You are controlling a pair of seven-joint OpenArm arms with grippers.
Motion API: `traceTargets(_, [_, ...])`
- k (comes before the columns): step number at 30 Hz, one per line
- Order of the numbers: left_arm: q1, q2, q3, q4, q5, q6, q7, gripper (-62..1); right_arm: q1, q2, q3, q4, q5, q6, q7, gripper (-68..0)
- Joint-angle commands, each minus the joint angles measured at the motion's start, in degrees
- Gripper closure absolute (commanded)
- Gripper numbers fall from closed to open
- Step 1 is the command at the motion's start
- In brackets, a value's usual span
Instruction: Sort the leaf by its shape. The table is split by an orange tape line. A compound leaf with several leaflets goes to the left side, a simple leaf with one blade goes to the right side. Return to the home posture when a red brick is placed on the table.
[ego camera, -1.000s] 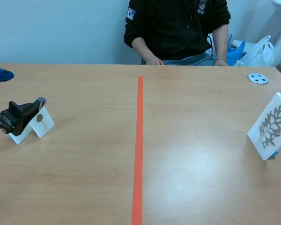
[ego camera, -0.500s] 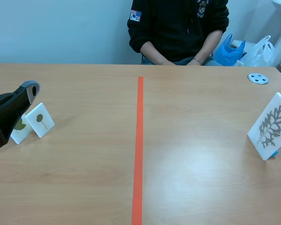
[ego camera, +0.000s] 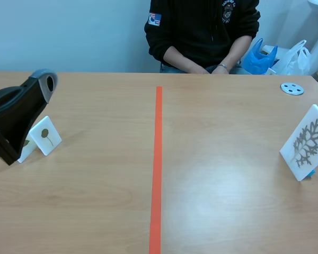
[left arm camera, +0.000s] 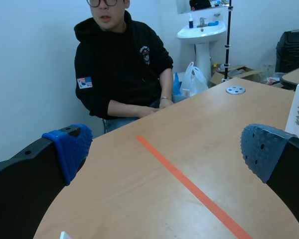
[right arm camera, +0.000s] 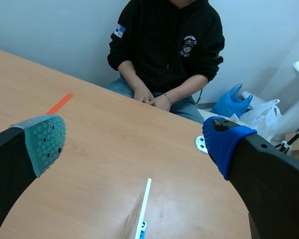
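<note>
A small white card with a simple leaf (ego camera: 45, 136) stands left of the orange tape line (ego camera: 157, 159); a second card (ego camera: 25, 147) leans behind it, partly hidden by my left arm (ego camera: 16, 114). That arm hangs just above and left of these cards. In the left wrist view my left gripper (left arm camera: 164, 154) is open with nothing between its fingers, and only a card corner (left arm camera: 65, 235) shows under it. A white card with a compound leaf (ego camera: 306, 143) stands at the far right. My right gripper (right arm camera: 134, 142) is open above this card's thin edge (right arm camera: 142, 209).
A person in a black hoodie (ego camera: 201, 32) sits across the table, hands (ego camera: 204, 69) at the far edge. A small silver disc (ego camera: 292, 89) lies at the back right. Blue and white bags (ego camera: 278, 55) sit behind the table.
My left arm has lifted up and away from the small leaf cards, which stay standing. The person's hands have drawn together at the far edge.
</note>
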Motion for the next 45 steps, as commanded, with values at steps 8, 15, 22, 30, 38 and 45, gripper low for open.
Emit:
traceTargets(8, [-0.2, 0.3, -0.1, 0.9, -0.6, 2.3, -1.3, -62.3, 0.2, 0.2, 0.0, 0.3, 0.7, -0.2, 0.7, -56.4])
traceTargets(15, [-0.2, 0.3, -0.1, 0.9, -0.6, 2.5, -1.5, -62.3, 0.2, 0.2, 0.0, 0.3, 0.7, -0.2, 0.7, -56.4])
traceTargets(22, [-0.2, 0.3, -0.1, 0.9, -0.6, 2.5, -1.7, -62.3, 0.2, 0.2, 0.0, 0.3, 0.7, -0.2, 0.7, -56.4])
traceTargets(30, [-0.2, 0.3, -0.1, 0.9, -0.6, 2.5, -2.6, -62.3, 0.2, 0.2, 0.0, 0.3, 0.7, -0.2, 0.7, -56.4])
traceTargets(38, [-0.2, 0.3, -0.1, 0.9, -0.6, 2.5, -2.6, -62.3, 0.2, 0.2, 0.0, 0.3, 0.7, -0.2, 0.7, -56.4])
traceTargets(45, [-0.2, 0.3, -0.1, 0.9, -0.6, 2.5, -2.5, -62.3, 0.2, 0.2, 0.0, 0.3, 0.7, -0.2, 0.7, -56.4])
